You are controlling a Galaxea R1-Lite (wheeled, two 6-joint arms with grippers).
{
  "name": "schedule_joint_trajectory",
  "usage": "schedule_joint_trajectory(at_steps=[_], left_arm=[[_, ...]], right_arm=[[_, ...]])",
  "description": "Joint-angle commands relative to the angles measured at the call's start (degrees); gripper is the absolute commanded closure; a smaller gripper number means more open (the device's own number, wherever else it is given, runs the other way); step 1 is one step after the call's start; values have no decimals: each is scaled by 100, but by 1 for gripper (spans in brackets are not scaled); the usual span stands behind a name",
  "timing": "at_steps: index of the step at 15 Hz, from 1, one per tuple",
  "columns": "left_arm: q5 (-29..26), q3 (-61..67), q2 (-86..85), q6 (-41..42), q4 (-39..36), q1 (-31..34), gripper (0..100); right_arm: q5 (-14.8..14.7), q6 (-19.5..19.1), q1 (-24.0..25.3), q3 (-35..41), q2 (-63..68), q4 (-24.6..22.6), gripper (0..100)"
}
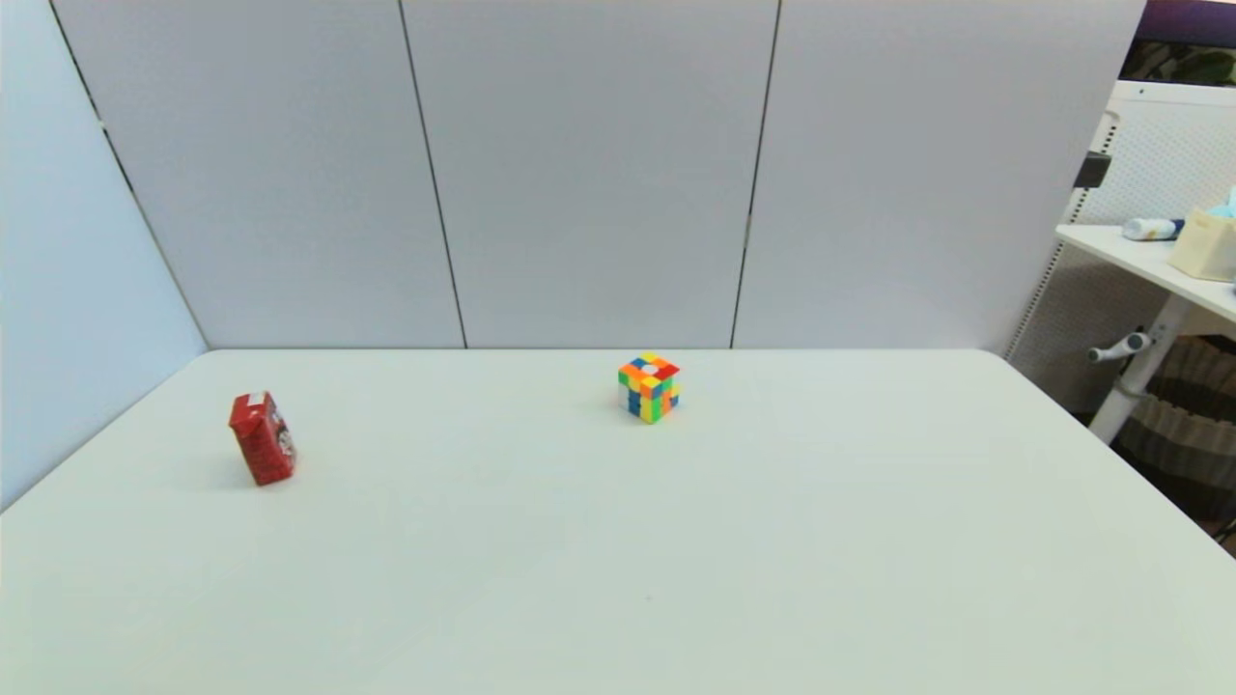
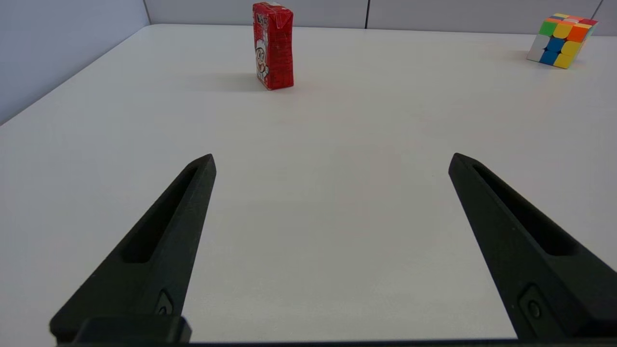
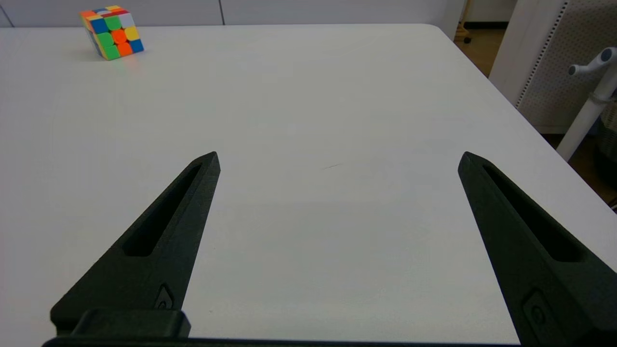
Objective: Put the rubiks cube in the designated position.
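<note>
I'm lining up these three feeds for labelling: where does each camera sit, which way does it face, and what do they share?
Head: on the robot's head, looking forward and down at the white table; no arm shows.
Left wrist: behind the open left gripper, facing the red carton and the rubiks cube.
Right wrist: behind the open right gripper, facing the cube.
Shared: all three show the cube.

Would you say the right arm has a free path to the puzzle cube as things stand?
Probably yes: the right pincer is open, and only bare table lies between it and the puzzle cube. The red carton stands well off to the other side.
</note>
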Motion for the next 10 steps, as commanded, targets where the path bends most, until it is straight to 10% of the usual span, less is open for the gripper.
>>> schedule_joint_trajectory(at_steps=[1, 10], left_arm=[[11, 0, 18, 0, 7, 4, 0], [169, -2355, 3533, 483, -1285, 13, 0]], right_arm=[[-2, -1, 1, -2, 7, -1, 0], [7, -1, 1, -2, 7, -1, 0]])
